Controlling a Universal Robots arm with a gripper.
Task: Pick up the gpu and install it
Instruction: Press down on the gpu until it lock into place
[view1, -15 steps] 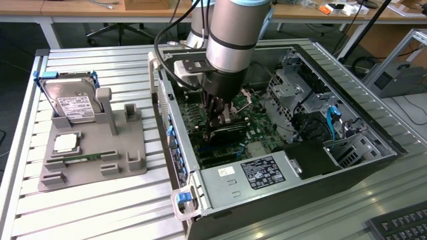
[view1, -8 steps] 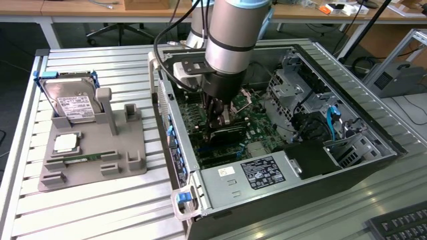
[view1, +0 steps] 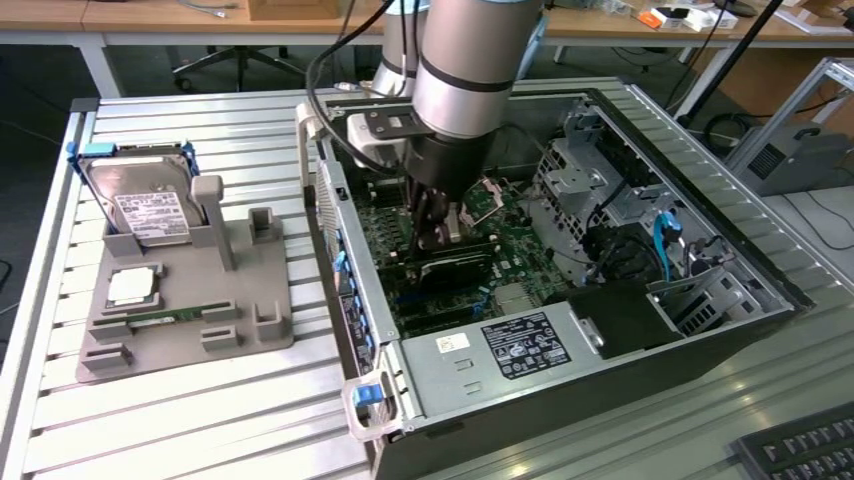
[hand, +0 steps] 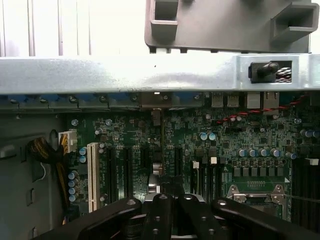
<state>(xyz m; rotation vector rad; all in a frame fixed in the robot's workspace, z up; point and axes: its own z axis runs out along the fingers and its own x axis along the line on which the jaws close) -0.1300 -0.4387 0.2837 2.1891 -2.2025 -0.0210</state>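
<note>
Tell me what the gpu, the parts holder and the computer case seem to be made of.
gpu: dark matte card, likely plastic shroud over circuit board; it looks black and dull.
Parts holder: matte grey plastic, probably printed; uniform colour, blocky posts.
Computer case: bare sheet metal; silvery, folded edges.

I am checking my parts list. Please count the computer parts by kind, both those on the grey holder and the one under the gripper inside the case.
hard drive: 1
processor chip: 1
memory stick: 1
gpu: 1
Total: 4
</note>
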